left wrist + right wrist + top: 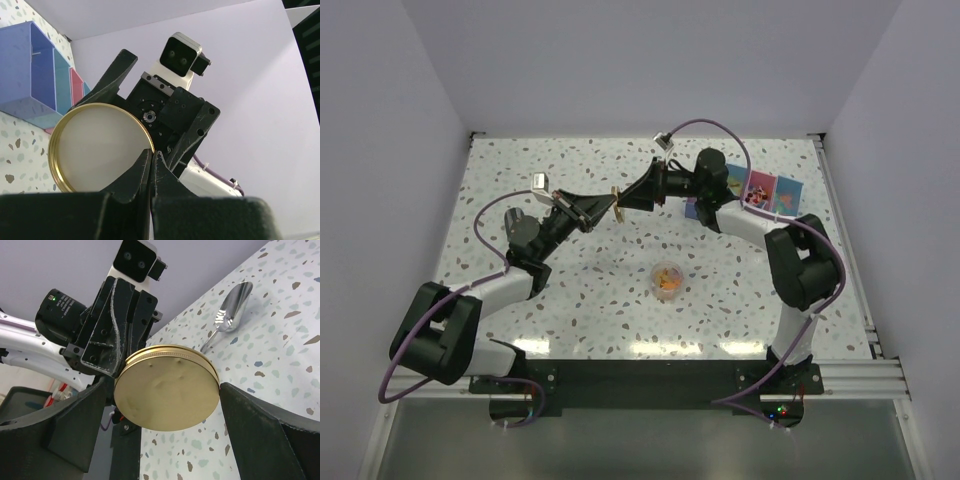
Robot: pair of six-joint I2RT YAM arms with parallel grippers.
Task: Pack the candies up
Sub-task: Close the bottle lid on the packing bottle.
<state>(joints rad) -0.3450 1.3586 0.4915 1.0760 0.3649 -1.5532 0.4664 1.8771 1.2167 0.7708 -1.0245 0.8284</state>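
A gold round lid hangs in the air above the table's middle. My left gripper is shut on the lid's rim. My right gripper stands open with its fingers on either side of the lid; the right finger sits at the rim, and the left one shows a small gap. Orange candies lie in a small clear jar standing uncapped on the table nearer the arms. More candies of mixed colours show in the compartment box at the back right.
A metal scoop lies on the speckled table beyond the lid. The blue and pink compartments of the box rise right of my left gripper. White walls border the table on three sides.
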